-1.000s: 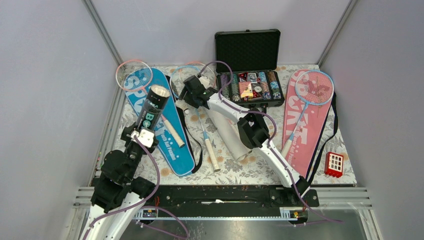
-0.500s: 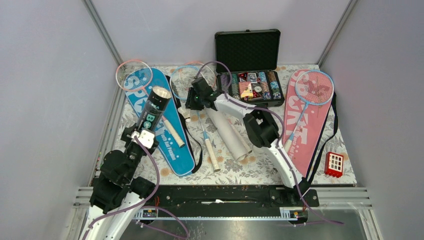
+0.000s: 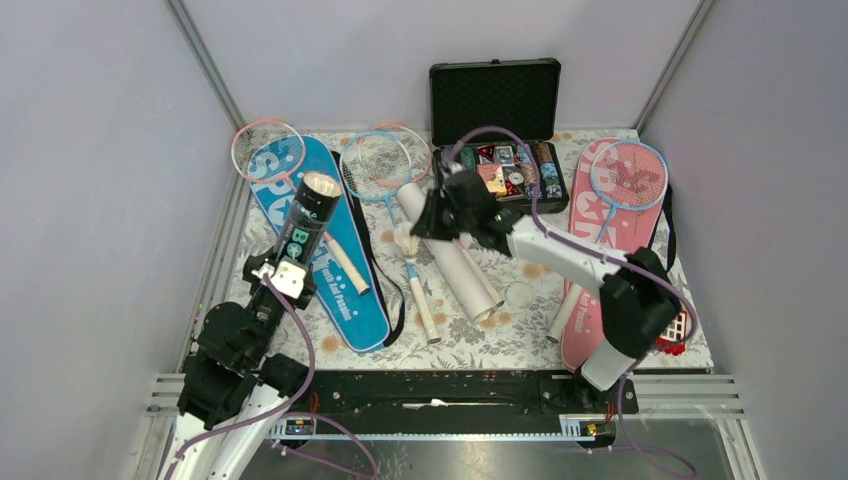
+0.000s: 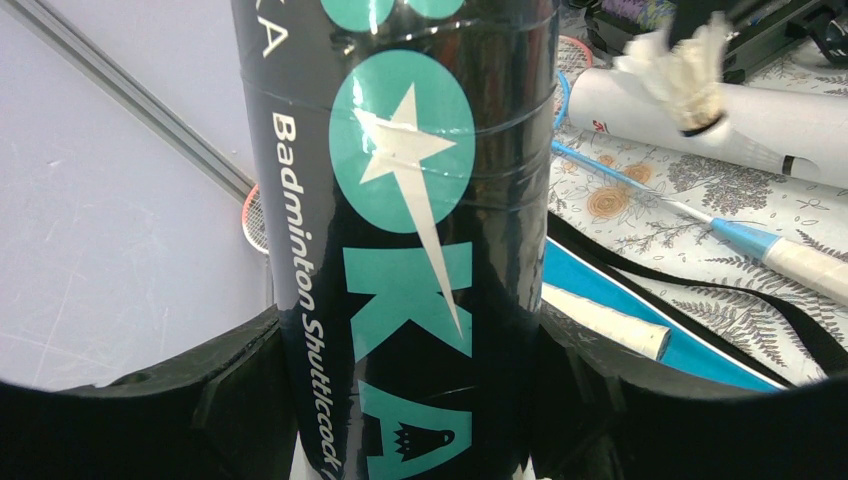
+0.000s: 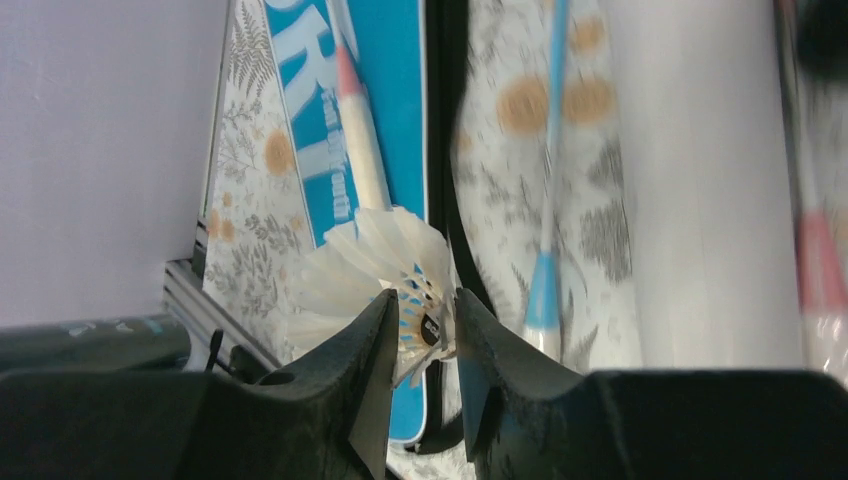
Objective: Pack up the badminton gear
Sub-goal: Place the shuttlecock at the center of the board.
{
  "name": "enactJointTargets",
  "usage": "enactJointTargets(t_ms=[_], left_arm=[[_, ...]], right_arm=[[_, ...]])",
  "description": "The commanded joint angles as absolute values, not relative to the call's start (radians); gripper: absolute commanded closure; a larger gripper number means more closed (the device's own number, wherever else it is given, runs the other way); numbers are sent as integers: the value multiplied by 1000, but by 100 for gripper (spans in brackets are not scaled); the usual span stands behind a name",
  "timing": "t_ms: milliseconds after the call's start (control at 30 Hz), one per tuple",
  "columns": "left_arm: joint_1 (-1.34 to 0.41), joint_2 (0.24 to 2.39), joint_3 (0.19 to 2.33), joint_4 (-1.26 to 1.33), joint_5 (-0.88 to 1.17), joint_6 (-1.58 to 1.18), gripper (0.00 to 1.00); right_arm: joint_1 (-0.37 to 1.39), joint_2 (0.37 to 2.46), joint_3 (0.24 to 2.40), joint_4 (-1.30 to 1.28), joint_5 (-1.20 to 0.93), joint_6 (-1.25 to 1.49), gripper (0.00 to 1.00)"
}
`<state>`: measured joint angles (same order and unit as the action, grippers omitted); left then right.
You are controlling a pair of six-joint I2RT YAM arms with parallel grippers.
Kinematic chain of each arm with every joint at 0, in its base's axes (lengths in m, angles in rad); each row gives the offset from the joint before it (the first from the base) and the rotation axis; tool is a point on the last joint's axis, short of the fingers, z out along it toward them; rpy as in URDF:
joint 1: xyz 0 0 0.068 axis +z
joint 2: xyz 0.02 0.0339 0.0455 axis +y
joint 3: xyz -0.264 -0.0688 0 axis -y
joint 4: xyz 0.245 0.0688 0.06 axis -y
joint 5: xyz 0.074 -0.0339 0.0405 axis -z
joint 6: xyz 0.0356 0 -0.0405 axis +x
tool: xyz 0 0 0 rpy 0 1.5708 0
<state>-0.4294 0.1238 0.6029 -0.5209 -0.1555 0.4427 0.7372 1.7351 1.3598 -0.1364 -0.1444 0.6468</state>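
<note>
My left gripper [image 3: 285,270] is shut on the lower part of a dark shuttlecock tube [image 3: 305,215], which tilts up over the blue cover [image 3: 340,290] with its open mouth on top. The tube [image 4: 420,230] fills the left wrist view. My right gripper [image 5: 420,340] is shut on a white feather shuttlecock [image 5: 385,265] and holds it above the mat beside the white tube [image 3: 455,255]. The shuttlecock [image 3: 405,240] hangs under that gripper [image 3: 418,225]. A light-blue racket [image 3: 378,165] lies at mid table, and a pink racket [image 3: 265,150] rests on the blue cover.
An open black case of poker chips [image 3: 500,130] stands at the back. The pink cover [image 3: 610,250] on the right carries another light-blue racket [image 3: 627,175]. A clear round lid [image 3: 520,293] lies near the white tube. The right arm partly hides a red block [image 3: 672,335].
The right jaws have closed on the shuttlecock and carried it up and to the right, away from the racket head. The right arm's elbow has swung far right. The left arm holds still.
</note>
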Motion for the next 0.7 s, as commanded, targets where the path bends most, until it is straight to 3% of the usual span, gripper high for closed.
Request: enactJointTargets(t_ms=[0, 167, 333, 533, 667], left_arm=[[-428, 125, 639, -402, -108, 388, 78], [-428, 149, 635, -380, -65, 345, 77], [-428, 172, 643, -371, -37, 325, 77], [-428, 184, 661, -389, -34, 332, 77], [-428, 182, 680, -401, -61, 336, 76]], right_arm=[[758, 1569, 1059, 25, -125, 896, 65], [769, 1418, 899, 12, -98, 1054, 53], [770, 1276, 904, -268, 87, 1005, 37], [771, 1242, 978, -261, 6, 519, 40], [771, 1369, 1178, -582, 176, 617, 43]])
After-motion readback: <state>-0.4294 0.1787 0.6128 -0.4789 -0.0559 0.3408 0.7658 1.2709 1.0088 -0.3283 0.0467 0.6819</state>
